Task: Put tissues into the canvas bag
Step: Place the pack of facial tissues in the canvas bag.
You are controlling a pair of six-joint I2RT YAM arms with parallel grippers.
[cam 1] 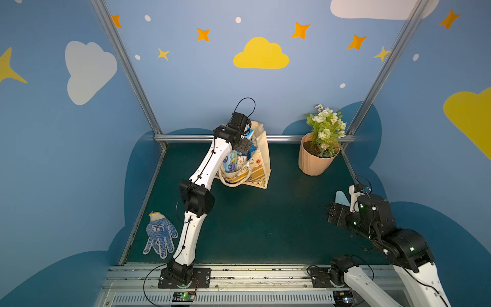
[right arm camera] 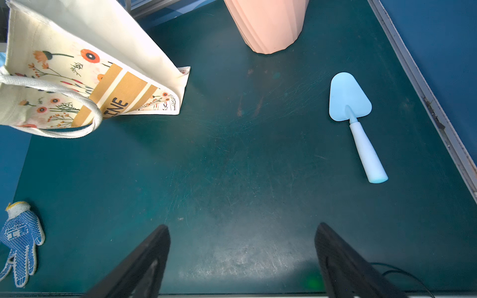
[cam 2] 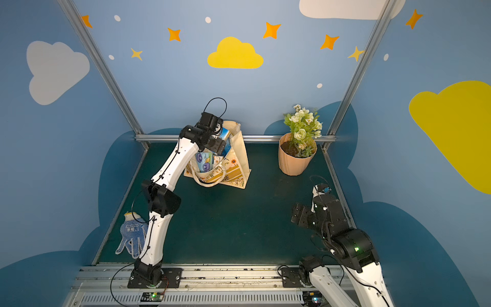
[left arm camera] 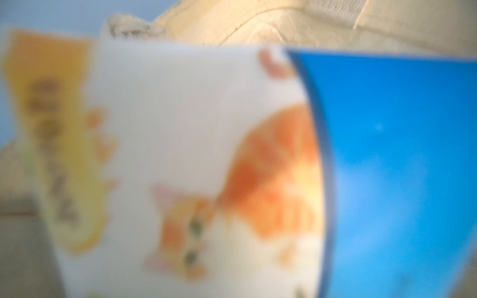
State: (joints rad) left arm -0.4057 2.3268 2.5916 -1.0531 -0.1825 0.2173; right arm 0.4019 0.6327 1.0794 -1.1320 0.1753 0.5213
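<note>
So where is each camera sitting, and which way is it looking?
Both top views: high at the front, looking down on the table; left arm, reaching into the canvas bag, and right arm show.
Left wrist: on the left arm, pressed against a blurry tissue pack; no robot shows.
Right wrist: on the right arm, looking down at the trowel; open right gripper shows.
Shared: top views and right wrist see bag, flowerpot, glove.

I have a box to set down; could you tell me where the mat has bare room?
The wide middle of the mat, bordered by the glove, canvas bag, flowerpot and trowel, is bare. Crowded around the bag.
</note>
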